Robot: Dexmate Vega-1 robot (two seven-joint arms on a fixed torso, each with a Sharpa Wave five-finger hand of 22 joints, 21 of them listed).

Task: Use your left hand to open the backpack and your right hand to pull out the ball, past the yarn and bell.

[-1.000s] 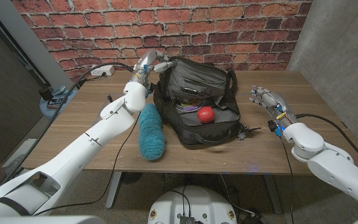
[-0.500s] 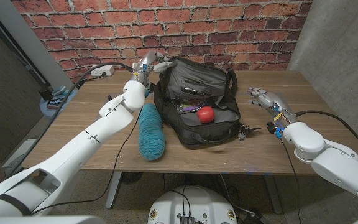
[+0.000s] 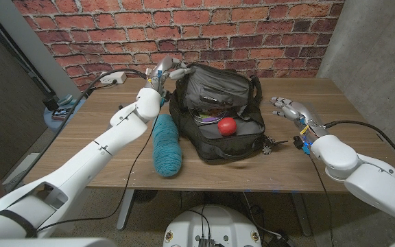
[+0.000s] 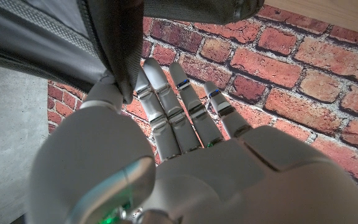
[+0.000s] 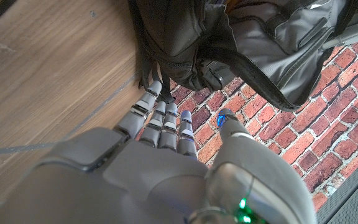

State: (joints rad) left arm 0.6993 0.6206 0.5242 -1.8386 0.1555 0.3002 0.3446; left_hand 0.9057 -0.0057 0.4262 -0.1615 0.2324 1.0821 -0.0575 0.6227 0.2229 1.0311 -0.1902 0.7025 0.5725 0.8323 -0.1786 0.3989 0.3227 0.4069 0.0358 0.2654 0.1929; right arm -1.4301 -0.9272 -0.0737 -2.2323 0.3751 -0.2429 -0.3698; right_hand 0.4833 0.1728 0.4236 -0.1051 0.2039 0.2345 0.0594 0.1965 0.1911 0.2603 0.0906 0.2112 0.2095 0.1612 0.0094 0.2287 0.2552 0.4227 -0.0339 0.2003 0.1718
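Head view: left hand (image 3: 164,71) pinching the raised edge of the backpack (image 3: 218,110) at its far left corner, keeping the flap lifted and the mouth gaping. Right hand (image 3: 292,110) hovering off the backpack's right side, fingers apart, gripping nothing, well short of the opening. Red ball (image 3: 226,125) sitting inside the open compartment, toward the left of the right hand and near the front lip. Teal yarn (image 3: 166,145) lying on the table (image 3: 94,137) just nearer than the left hand, outside the bag. Bell not made out among the dark items by the ball.

Left wrist view: thumb and fingers (image 4: 166,118) clamping a dark fabric edge with zipper; other fingers extending straight.

Right wrist view: fingers (image 5: 160,121) stretching loose toward the backpack's side, tips near the fabric, contact unclear.

Progress judgement: opening step looking done; reaching in, grasping the ball and withdrawing it all remaining
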